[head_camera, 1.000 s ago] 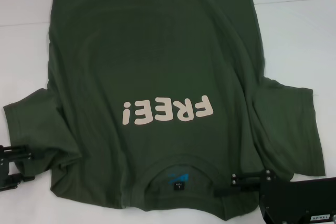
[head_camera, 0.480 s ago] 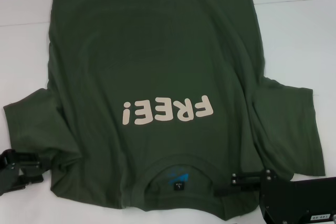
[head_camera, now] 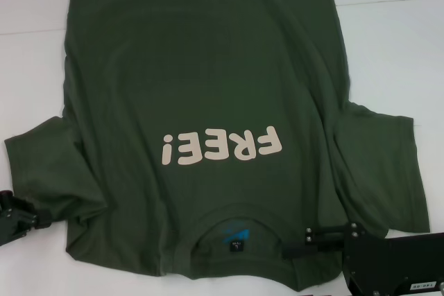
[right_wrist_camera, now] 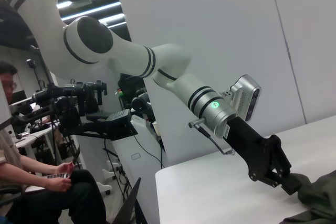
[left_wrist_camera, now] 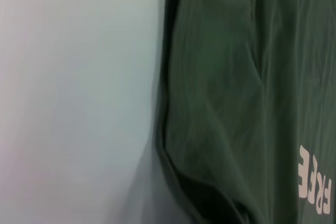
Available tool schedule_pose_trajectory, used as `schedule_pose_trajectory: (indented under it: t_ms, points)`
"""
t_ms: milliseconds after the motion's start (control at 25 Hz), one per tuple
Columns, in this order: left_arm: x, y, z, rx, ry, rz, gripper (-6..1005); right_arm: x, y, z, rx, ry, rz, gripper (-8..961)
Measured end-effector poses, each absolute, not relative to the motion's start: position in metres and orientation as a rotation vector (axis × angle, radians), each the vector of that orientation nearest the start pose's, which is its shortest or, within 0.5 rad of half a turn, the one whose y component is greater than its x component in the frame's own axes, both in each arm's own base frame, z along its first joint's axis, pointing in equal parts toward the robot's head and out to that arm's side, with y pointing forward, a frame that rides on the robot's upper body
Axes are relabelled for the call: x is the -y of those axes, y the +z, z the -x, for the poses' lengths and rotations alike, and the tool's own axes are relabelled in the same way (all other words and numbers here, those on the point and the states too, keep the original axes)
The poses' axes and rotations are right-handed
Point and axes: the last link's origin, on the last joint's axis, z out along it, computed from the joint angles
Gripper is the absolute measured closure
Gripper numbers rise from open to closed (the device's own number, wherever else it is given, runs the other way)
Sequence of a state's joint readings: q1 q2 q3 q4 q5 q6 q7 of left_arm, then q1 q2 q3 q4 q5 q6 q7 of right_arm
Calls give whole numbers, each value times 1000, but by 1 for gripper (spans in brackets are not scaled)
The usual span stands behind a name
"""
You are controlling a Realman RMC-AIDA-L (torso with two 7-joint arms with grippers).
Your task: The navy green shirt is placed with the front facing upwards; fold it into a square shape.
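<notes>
The navy green shirt [head_camera: 208, 67] lies flat on the white table [head_camera: 395, 53], front up. Its cream "FREE!" lettering [head_camera: 222, 147] reads upside down and its collar with the blue label [head_camera: 236, 237] is nearest me. My left gripper [head_camera: 41, 218] sits at the near corner of the left sleeve [head_camera: 48, 164]. In the right wrist view the left gripper [right_wrist_camera: 286, 182] is shut on the shirt [right_wrist_camera: 317, 200] edge. My right gripper [head_camera: 306, 236] hangs open above the shoulder fabric just right of the collar. The left wrist view shows the sleeve [left_wrist_camera: 210, 103] on the table.
Bare white tabletop [head_camera: 28, 67] lies left and right of the shirt; the right sleeve [head_camera: 381, 171] spreads toward the right edge. Beyond the table's near side a seated person [right_wrist_camera: 31, 177] with a laptop and equipment racks [right_wrist_camera: 84, 114] stand in the background.
The left gripper's fingers were spread at the left sleeve's near corner a second ago. They have since closed on the fabric. The right gripper and shirt body have not moved.
</notes>
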State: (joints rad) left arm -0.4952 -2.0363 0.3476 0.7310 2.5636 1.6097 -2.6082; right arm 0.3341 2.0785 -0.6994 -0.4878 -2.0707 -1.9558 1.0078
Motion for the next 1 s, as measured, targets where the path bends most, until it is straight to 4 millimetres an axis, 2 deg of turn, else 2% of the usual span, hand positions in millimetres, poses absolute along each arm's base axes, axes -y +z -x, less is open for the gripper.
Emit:
schedule_pose_trajectory:
  t_ms: [200, 600, 1000]
  points:
    - [-290, 36, 349, -2610, 444, -1983, 999, -207, -20, -287, -442, 1065, 2970, 253]
    - [-289, 43, 345, -2577, 471, -2009, 999, -208, -19, -287, -438, 1069, 2965, 253]
    - [-286, 51, 333, -2426, 615, -2057, 1000, -209, -18, -286, -434, 1071, 2963, 254]
